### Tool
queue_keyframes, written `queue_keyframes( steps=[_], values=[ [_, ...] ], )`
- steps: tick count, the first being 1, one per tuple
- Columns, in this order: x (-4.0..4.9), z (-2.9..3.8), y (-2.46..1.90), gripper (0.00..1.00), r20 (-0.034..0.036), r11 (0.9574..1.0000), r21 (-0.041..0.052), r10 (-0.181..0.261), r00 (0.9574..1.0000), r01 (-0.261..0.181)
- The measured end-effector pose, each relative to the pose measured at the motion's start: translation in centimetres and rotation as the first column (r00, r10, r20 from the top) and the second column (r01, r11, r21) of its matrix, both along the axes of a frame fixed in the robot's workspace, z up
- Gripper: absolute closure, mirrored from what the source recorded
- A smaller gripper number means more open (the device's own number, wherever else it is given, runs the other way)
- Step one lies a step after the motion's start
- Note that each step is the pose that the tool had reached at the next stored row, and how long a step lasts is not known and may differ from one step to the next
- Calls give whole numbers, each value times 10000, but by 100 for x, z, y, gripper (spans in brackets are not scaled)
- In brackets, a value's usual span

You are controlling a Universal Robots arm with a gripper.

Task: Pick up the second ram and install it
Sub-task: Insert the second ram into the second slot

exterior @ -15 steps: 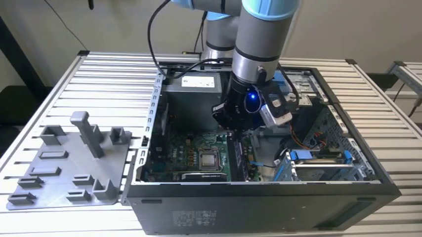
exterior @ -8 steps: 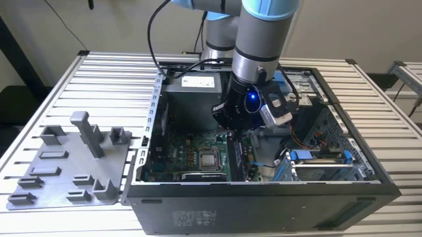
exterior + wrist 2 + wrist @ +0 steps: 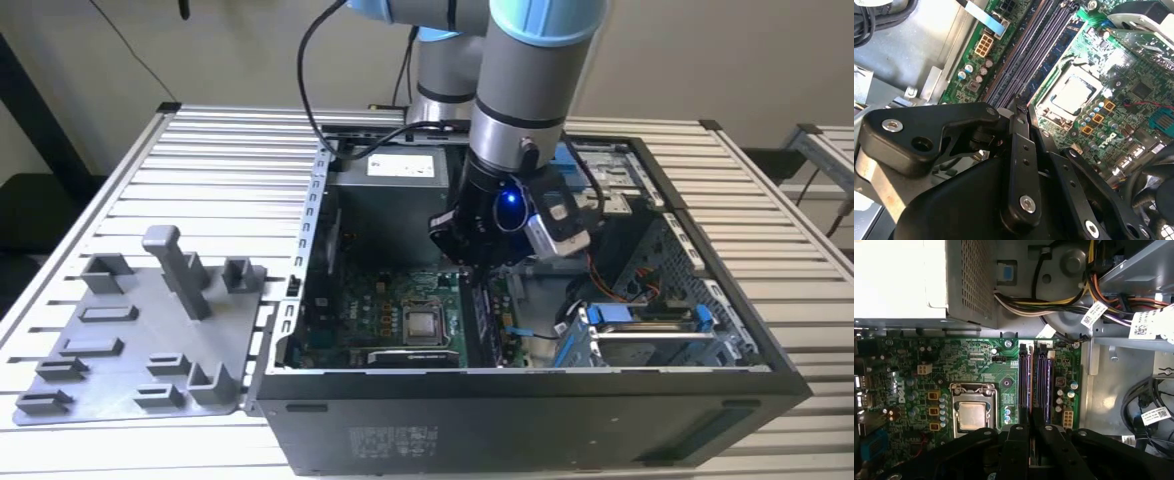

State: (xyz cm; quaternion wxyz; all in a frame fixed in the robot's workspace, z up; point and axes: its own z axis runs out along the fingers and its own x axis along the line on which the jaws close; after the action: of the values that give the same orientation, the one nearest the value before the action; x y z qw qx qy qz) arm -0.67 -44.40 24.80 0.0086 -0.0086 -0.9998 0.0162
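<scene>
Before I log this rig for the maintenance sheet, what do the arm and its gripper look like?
The arm is a silver-grey metal tube with light-blue plastic joint caps; a black cable runs alongside it. At the wrist sits a black housing with a glowing blue light and a small silver camera. The gripper is matte black, built of flat bolted linkage bars.

The ribbed silver metal surface (image 3: 120, 190) looks brushed and faintly shiny. On it lies a matt grey moulded plastic holder tray (image 3: 134, 350). The dark computer case (image 3: 534, 425) is smooth painted sheet metal. Inside, the green circuit board (image 3: 979, 365) is glossy, its square processor lid (image 3: 972, 416) dull bare metal. The black fingers (image 3: 1021, 150) are matt.
</scene>
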Motion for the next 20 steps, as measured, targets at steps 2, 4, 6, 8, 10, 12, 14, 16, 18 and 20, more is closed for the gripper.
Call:
queue_keyframes(
  steps=[2,4,6,8,10,12,14,16,18,20],
  values=[
    [0,-14,-4,86,-12,10000,-2,0,10000,0],
    [1,-26,-17,86,-32,10000,-1,2,10000,-2],
    [0,-37,-38,86,-50,10000,0,-2,10000,2],
    [0,-45,-61,86,-60,10000,0,-6,10000,6],
    [1,-52,-79,86,-71,10000,0,-41,10000,41],
    [2,-61,-93,86,-79,10000,0,-90,9999,90],
    [10,-72,-96,86,-88,9999,2,-102,9999,102],
    [21,-78,-100,86,-101,9999,-1,-103,9999,102],
    [22,-90,-102,86,-107,9999,0,-104,9999,104],
    [23,-101,-107,86,-110,9999,-1,-103,9999,103]
  ],
)
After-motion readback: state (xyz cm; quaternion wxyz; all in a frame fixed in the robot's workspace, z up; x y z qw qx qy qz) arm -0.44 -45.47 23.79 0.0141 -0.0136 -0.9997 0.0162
